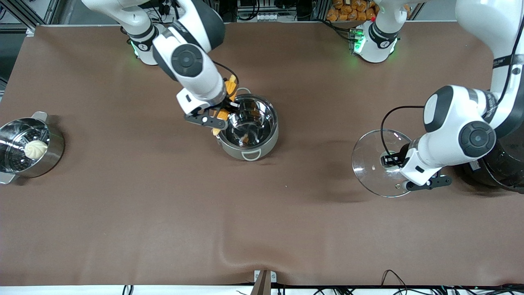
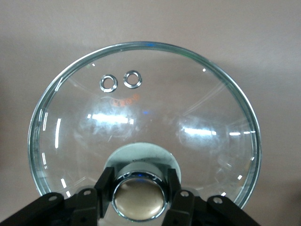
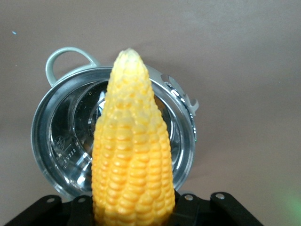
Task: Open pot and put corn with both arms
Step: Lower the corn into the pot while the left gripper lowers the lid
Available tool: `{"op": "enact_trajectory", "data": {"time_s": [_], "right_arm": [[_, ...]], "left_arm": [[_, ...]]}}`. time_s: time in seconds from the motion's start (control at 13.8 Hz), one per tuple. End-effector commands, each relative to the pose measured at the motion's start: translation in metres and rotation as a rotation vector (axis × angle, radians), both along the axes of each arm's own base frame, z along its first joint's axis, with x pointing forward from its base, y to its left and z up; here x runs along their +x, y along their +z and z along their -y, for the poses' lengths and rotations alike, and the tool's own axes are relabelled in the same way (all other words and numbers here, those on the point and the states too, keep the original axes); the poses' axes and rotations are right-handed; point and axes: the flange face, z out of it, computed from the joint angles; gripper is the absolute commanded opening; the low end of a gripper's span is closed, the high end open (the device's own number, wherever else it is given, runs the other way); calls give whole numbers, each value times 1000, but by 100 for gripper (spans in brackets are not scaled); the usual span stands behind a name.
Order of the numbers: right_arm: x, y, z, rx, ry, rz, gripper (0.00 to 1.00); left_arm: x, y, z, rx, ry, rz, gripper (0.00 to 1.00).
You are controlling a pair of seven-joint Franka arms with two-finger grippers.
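The steel pot [image 1: 249, 141] stands open in the middle of the table, with nothing inside it. My right gripper [image 1: 223, 111] is shut on the yellow corn [image 1: 231, 87] and holds it over the pot's rim. In the right wrist view the corn [image 3: 131, 155] points tip-first over the pot [image 3: 66, 141], and the right gripper [image 3: 134, 214] shows at its base. My left gripper [image 1: 391, 160] is shut on the brass knob of the glass lid [image 1: 370, 164], over the table toward the left arm's end. In the left wrist view both fingers [image 2: 104, 186] clamp the knob [image 2: 138, 200] of the lid [image 2: 141, 113].
A steamer pot [image 1: 53, 153] with a white bun [image 1: 36, 149] stands at the right arm's end of the table. A black rice cooker [image 1: 501, 170] sits beside the left arm's wrist. The brown cloth has a wrinkle [image 1: 229, 246] near the front edge.
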Motion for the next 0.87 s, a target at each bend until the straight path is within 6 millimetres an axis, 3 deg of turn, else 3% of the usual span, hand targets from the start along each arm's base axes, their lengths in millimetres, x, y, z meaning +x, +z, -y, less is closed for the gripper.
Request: {"op": "enact_trajectory", "data": {"time_s": [0.0,0.22,0.51,0.8], "right_arm": [[-14,-35,-15,-8,-33,44,33],[-21,-61,-21,-1,-33,57,33],[-23,-87,-26,21,-46,75,34],[-23,-98,-30,32,-62,77,36]], "left_arm": [[-16,-26,-14,-1,8,31,0],[-36,-66,-16,-1,-1,37,0],[-52,-88,-17,-1,-6,26,0],[-84,-122,-30,16,-31,66,0]]}}
